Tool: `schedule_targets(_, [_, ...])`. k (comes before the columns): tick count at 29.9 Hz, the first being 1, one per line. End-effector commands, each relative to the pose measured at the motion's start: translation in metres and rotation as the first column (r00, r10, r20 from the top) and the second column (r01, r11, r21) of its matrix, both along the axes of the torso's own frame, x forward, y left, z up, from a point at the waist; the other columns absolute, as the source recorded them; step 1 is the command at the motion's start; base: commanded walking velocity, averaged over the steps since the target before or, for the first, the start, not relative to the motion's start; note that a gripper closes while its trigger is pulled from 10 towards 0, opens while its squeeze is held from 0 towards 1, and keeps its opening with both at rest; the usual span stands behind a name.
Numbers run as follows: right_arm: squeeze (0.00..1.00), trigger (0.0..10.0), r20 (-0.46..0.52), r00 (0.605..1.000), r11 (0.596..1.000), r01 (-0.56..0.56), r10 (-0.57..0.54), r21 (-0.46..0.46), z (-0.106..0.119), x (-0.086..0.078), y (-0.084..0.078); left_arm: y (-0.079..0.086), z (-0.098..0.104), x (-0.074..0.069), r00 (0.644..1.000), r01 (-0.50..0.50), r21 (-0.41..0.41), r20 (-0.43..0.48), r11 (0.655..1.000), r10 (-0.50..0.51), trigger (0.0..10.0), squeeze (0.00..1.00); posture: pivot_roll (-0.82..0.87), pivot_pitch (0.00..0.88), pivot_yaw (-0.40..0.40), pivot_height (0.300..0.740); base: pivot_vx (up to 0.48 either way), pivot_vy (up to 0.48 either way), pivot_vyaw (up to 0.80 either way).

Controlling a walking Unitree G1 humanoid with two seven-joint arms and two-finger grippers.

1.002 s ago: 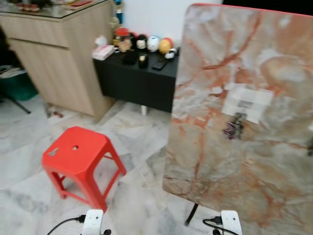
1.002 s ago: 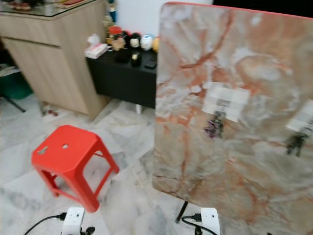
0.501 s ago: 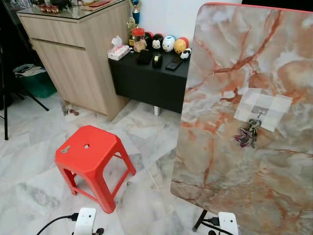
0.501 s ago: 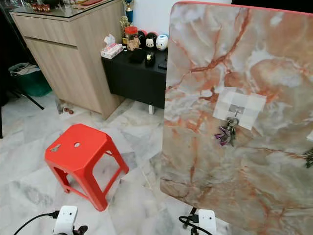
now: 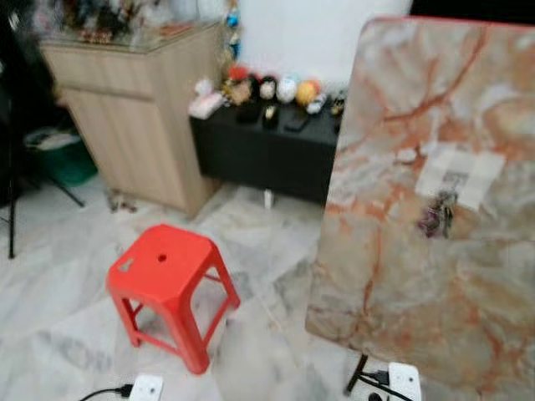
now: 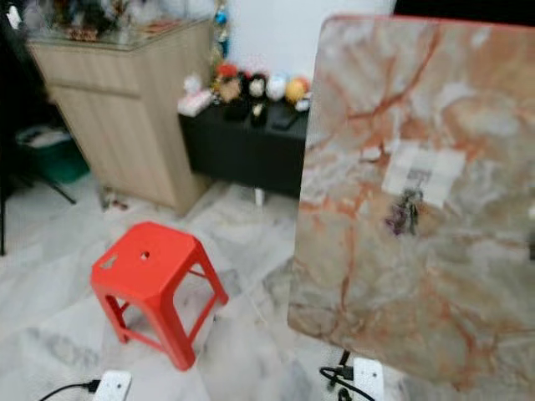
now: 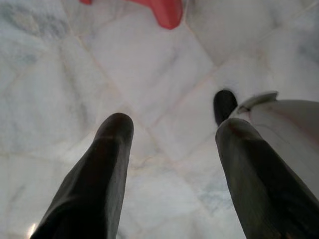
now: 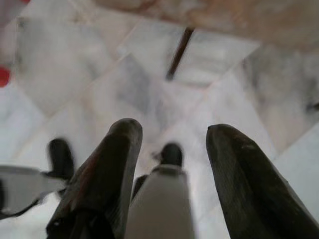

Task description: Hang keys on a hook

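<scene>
One bunch of keys (image 5: 437,215) hangs from a hook (image 5: 452,180) taped to the upright marble-patterned board (image 5: 393,276) on the right, though the blur leaves the keys little more than a dark smudge. Both arms hang idle over the pale marble floor (image 5: 50,292): the left gripper (image 7: 172,132) and the right gripper (image 8: 172,132) each have their black fingers spread apart, holding nothing. A red stool (image 5: 167,284) stands to the left of the board, with a black low cabinet (image 5: 267,154) and a wooden cabinet (image 5: 134,125) farther back.

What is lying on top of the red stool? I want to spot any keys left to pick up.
On the red stool a small pale item lies near one corner of the seat; blur hides whether it is a key. A round hole marks the seat's middle.
</scene>
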State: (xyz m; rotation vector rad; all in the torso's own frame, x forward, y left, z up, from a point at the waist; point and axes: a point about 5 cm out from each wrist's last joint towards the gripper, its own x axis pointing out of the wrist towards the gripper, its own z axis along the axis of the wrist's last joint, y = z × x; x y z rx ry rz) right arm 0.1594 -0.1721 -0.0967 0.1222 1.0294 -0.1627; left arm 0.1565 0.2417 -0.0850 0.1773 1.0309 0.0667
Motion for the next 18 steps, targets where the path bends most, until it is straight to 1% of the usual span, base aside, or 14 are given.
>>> schedule_targets(1, [0.00,10.0,0.001,1.000,1.000,0.010,-0.010,-0.006,0.001,0.001,-0.002,0.000,0.001,0.003,1.000,0.017,0.003,0.004,1.000,-0.017,10.0,0.00,0.01,0.000,0.013,0.740,0.000,0.292,0.00])
schedule_targets(4, [0.00,10.0,0.023,0.999,0.999,0.034,-0.034,0.001,0.003,0.007,-0.003,-0.001,0.002,0.006,0.999,0.040,0.005,0.007,0.999,-0.040,10.0,0.00,-0.02,0.000,0.014,0.740,0.000,0.290,0.00])
schedule_targets(9, [0.00,10.0,0.058,0.996,0.998,0.062,-0.063,0.015,0.007,0.014,-0.008,-0.004,0.002,0.007,0.999,0.038,-0.005,0.013,0.999,-0.038,10.0,0.00,0.00,0.000,0.001,0.740,0.000,0.289,0.00])
schedule_targets(12, [0.00,10.0,0.055,0.997,0.999,0.054,-0.054,0.005,0.008,0.015,-0.010,-0.005,0.002,0.007,0.999,0.034,-0.010,0.017,0.999,-0.034,10.0,0.00,0.01,0.000,0.009,0.740,0.000,0.286,0.00])
schedule_targets(15, [0.00,10.0,0.044,0.997,0.998,0.067,-0.067,0.014,0.007,0.014,-0.008,-0.003,0.001,0.003,0.999,0.033,-0.008,0.009,0.999,-0.033,10.0,0.00,0.00,0.000,0.004,0.740,0.000,0.287,0.00])
schedule_targets(18, [0.00,10.0,0.055,0.995,0.996,0.078,-0.081,0.041,0.007,0.017,-0.003,0.000,0.001,0.001,1.000,0.030,-0.003,0.004,1.000,-0.030,10.0,0.00,0.00,0.000,0.006,0.740,0.000,0.287,-0.79])
